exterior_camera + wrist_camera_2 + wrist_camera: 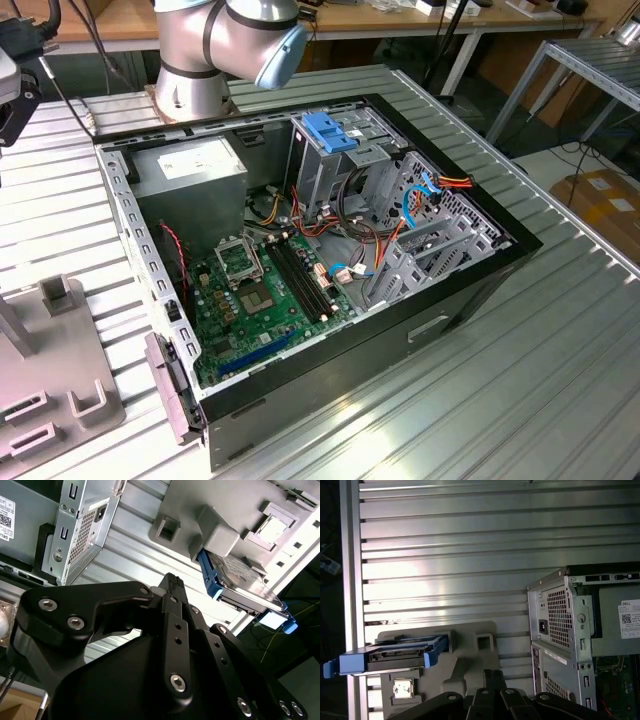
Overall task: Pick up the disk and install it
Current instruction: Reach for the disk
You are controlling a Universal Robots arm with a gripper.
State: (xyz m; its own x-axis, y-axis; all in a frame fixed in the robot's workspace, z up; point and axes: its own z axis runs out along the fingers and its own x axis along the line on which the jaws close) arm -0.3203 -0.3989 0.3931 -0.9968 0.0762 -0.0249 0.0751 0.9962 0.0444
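The disk (pixel 400 653) is a grey metal drive in a light-blue carrier rail. It rests in a grey plastic fixture (pixel 470 645) on the ribbed metal table. In the second wrist view the disk (pixel 245 577) shows its white label, and the blue rail runs along its edge. My gripper (pixel 491 676) hangs above the table between the fixture and the computer case, well apart from the disk. Its black fingertips (pixel 172 582) stand together with nothing between them.
The open computer case (pixel 330 260) lies on the table with its motherboard exposed. A grey drive cage with a blue latch (pixel 328 130) stands inside it. The case's rear corner (pixel 560 630) is close to the gripper. The fixture (pixel 60 380) sits at the exterior view's left.
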